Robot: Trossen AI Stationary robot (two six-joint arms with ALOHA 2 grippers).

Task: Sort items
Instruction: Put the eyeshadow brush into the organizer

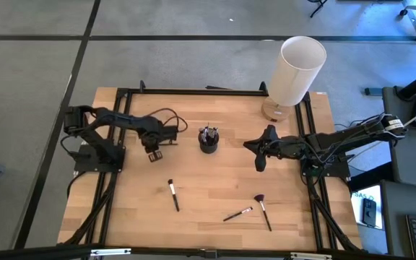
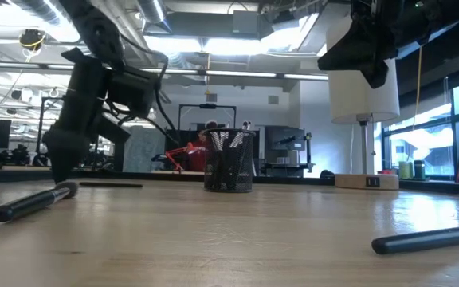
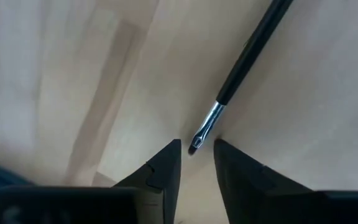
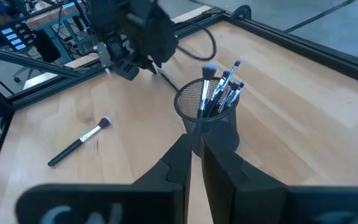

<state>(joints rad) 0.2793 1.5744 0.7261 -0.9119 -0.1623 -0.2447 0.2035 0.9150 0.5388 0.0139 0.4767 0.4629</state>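
Hovering: left tool (image 3: 196, 163) parted | brush (image 3: 241, 68) tip between, unheld

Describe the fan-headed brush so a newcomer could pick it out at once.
Start at the tall white cylinder at the table's far right corner and come straight toward the near edge. Three brushes lie loose there; the fan brush is the rightmost, the only one with a spread, reddish-purple head.

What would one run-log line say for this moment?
left gripper: open over brush | right gripper: shut, empty | cup: holds brushes | table: four loose
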